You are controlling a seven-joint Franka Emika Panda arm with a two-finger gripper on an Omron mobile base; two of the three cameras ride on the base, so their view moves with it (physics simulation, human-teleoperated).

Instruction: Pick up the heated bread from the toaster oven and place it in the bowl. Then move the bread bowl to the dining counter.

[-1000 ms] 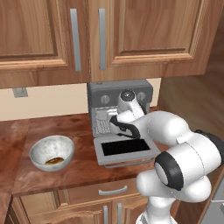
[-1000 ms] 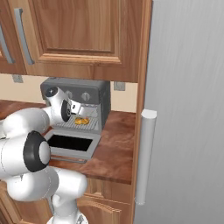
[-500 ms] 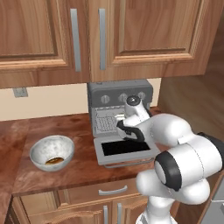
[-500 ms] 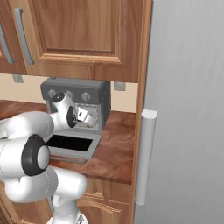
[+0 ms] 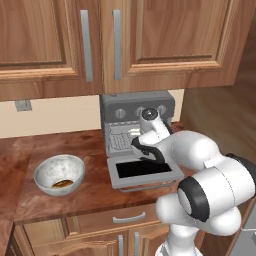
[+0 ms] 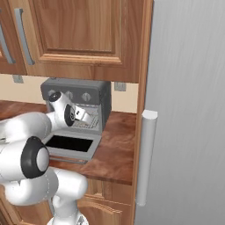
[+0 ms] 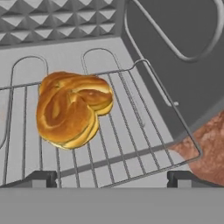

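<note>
One golden-orange knot of heated bread (image 7: pixel 70 109) lies on the wire rack (image 7: pixel 131 144) inside the toaster oven (image 5: pixel 135 127), its twisted crust resting flat on the bars toward the left half of the rack as the hand view shows it. The hand (image 7: pixel 112 177) hovers just short of the bread, its two dark fingertips (image 7: pixel 37 178) spread wide at either side of the frame's bottom edge, holding nothing and touching neither bread nor rack. The oven's grey floor and studded back wall show behind the bread, and a strip of reddish-brown table top appears past the rack's right corner.

From the left base view, the white arm reaches from the lower right up and over the oven's drop-down door (image 5: pixel 144 172), which lies open and level with its dark glass window facing up, the wrist at the mouth of the oven. The oven stands on the table (image 5: pixel 95 192) under wooden wall cabinets (image 5: pixel 100 45), its round knobs in a row above the opening. The bowl (image 5: pixel 59 174), white with grey speckling, sits upright on the table well to the left of the oven, a flat brown piece of food (image 5: pixel 62 184) lying in its bottom.

In the right base view the hand (image 6: pixel 86 115) points into the oven's opening (image 6: pixel 90 121), and a tall grey refrigerator (image 6: pixel 189 110) with a long pale handle (image 6: pixel 145 158) stands to the right.
</note>
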